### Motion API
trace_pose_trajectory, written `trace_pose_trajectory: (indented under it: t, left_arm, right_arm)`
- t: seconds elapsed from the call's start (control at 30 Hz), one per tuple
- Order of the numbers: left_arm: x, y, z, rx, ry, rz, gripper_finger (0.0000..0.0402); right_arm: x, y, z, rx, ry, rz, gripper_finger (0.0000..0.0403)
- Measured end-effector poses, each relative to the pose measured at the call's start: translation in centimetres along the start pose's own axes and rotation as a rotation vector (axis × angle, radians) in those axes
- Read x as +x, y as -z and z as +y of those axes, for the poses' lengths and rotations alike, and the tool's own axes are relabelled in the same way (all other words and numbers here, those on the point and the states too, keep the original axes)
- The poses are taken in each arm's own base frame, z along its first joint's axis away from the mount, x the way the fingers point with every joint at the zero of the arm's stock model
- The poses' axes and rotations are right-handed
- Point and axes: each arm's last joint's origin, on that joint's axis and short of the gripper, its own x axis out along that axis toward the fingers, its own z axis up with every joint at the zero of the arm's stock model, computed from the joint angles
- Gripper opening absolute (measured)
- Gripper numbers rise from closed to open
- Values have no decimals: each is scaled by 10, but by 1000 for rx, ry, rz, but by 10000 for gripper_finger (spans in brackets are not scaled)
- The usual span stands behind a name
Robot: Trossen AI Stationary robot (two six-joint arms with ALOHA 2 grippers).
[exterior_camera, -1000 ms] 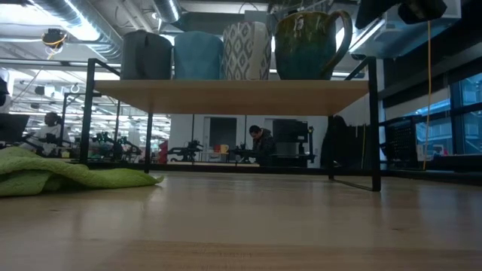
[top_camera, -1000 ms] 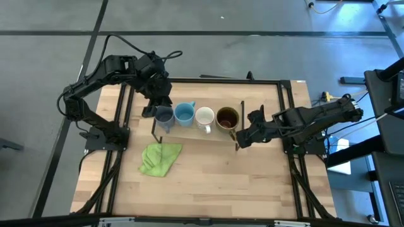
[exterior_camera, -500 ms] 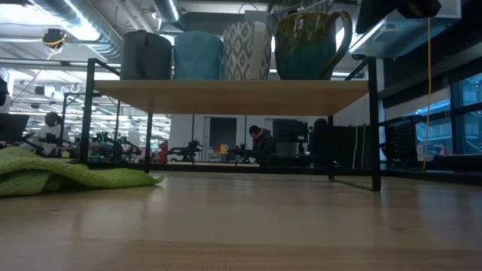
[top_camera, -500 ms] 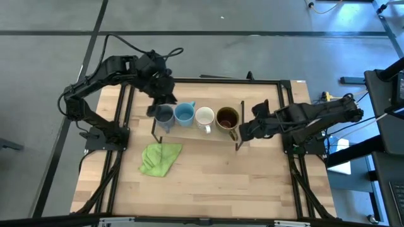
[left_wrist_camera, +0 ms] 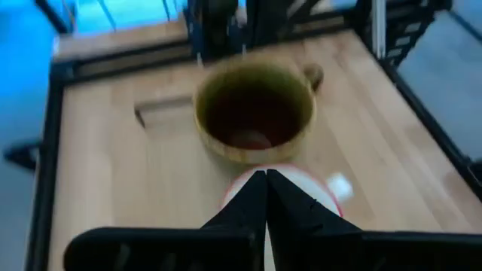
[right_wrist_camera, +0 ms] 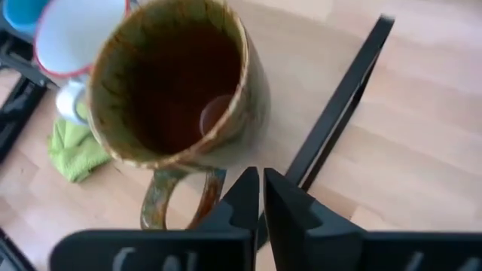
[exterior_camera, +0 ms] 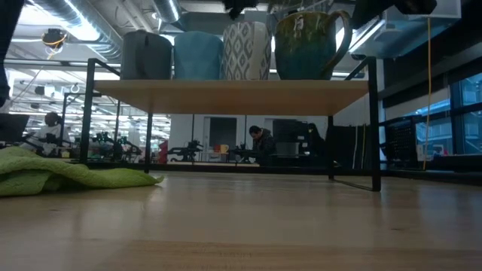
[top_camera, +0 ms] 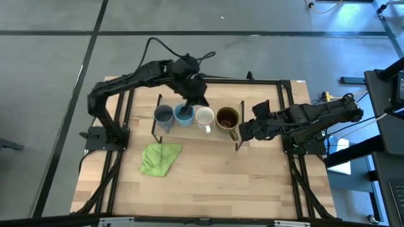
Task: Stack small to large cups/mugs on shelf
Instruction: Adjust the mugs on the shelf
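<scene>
Four mugs stand in a row on the light-wood shelf [top_camera: 189, 131]: grey-blue [top_camera: 163, 115], light blue [top_camera: 184, 114], white [top_camera: 204, 116] and the larger brown one [top_camera: 227, 117]. In the low view they stand on the board [exterior_camera: 233, 96]. My left gripper [top_camera: 192, 101] is shut and hovers over the row, between the light blue and white mugs. Its wrist view shows the white mug's rim [left_wrist_camera: 301, 181] below the fingers and the brown mug [left_wrist_camera: 256, 120] beyond. My right gripper [top_camera: 243, 131] is shut beside the brown mug's handle [right_wrist_camera: 177, 199], at the shelf's right wire end [right_wrist_camera: 339, 113].
A crumpled green cloth [top_camera: 159, 157] lies on the tabletop in front of the shelf's left end and also shows in the low view [exterior_camera: 60, 173]. The shelf's black wire ends [top_camera: 241, 126] stand up beside the outer mugs. Bare tabletop [top_camera: 214, 183] lies toward the near edge.
My left gripper has swung from over the grey-blue mug toward the table's right and now hovers over the light blue and white mugs. My right gripper has edged a little toward the brown mug. The mugs have kept still.
</scene>
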Motion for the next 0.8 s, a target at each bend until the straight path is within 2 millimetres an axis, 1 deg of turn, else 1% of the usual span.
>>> trace_pose_trajectory:
  t: [0.17,0.27,0.37,0.5,0.6,0.8]
  left_arm:
    - [7,-23,9,50,-19,-84,5]
    - [18,-30,17,53,-25,-93,5]
    - [34,-29,25,32,-12,-59,5]
    - [54,-20,31,-26,15,11,1]
    - [60,-16,33,-43,18,45,5]
    - [57,-11,41,-82,-40,85,3]
  right_arm:
    - [0,-2,1,1,-3,-57,28]
    - [0,-2,2,2,-6,-68,29]
    - [0,-3,3,6,-13,-73,29]
    - [0,-3,3,6,-13,-73,29]
    - [0,-3,3,5,-13,-75,29]
    - [0,-3,3,3,-12,-80,29]
